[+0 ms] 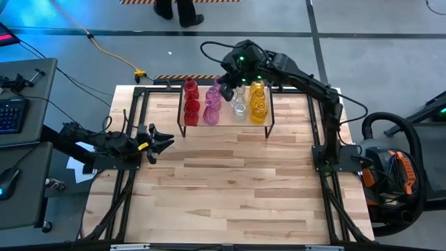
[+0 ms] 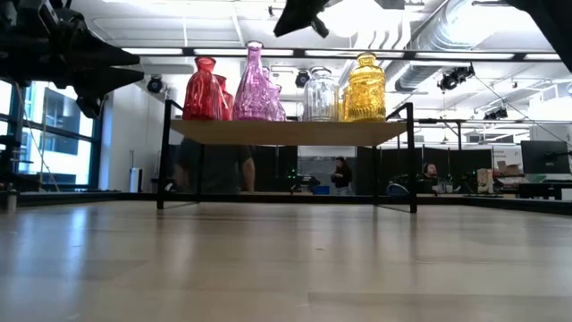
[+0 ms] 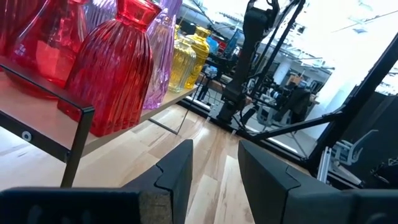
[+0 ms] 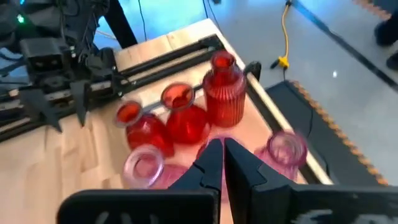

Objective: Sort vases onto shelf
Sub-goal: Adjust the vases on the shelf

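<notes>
Currently: right hand (image 1: 227,89) clenched, empty, above shelf (image 1: 226,124) | vases (image 1: 211,104) grouped by colour on shelf | left hand (image 1: 164,143) released, well off shelf, over surface (image 1: 230,188)

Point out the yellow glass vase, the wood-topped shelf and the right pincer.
Yellow ribbed glass vase (image 2: 366,89): low view, on its body.
Light wood shelf on black legs (image 2: 295,132): low view, plank's front edge.
Right pincer (image 4: 223,163): right wrist view, between its shut fingertips.
</notes>
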Robot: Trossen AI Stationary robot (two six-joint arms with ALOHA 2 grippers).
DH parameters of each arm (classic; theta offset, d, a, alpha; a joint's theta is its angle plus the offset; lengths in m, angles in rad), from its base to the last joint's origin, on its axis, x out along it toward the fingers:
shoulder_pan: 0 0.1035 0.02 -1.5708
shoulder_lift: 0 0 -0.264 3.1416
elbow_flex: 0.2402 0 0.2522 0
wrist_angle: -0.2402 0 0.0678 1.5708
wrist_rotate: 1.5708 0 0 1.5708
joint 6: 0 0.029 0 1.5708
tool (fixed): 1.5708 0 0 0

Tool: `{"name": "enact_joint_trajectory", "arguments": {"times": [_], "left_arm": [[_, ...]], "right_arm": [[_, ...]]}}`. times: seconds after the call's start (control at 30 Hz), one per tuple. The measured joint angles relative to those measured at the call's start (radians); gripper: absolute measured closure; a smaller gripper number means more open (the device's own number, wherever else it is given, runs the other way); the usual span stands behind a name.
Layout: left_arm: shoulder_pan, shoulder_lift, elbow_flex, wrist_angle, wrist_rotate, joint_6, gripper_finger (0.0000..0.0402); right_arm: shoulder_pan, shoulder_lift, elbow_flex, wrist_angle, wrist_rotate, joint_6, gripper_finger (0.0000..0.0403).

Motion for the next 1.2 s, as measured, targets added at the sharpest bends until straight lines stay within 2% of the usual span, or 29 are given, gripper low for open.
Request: {"name": "enact_joint_trajectory", "arguments": {"times": [0.2, 0.57, 1.2], "left_arm": [[0.0, 0.0, 0.0, -0.001, -0.002, -0.022, 0.0282], [0.0, 0.0, 0.0, -0.001, -0.002, -0.025, 0.0282], [0.0, 0.0, 0.0, -0.002, 0.001, -0.024, 0.0282]], "right_arm": [[-0.041, 0.041, 0.0, 0.074, -0.003, -0.03, 0.0403], [-0.103, 0.081, 0.0, 0.013, 0.022, -0.006, 0.0403], [-0.115, 0.131, 0.0, -0.066, 0.038, 0.005, 0.0403]]}}
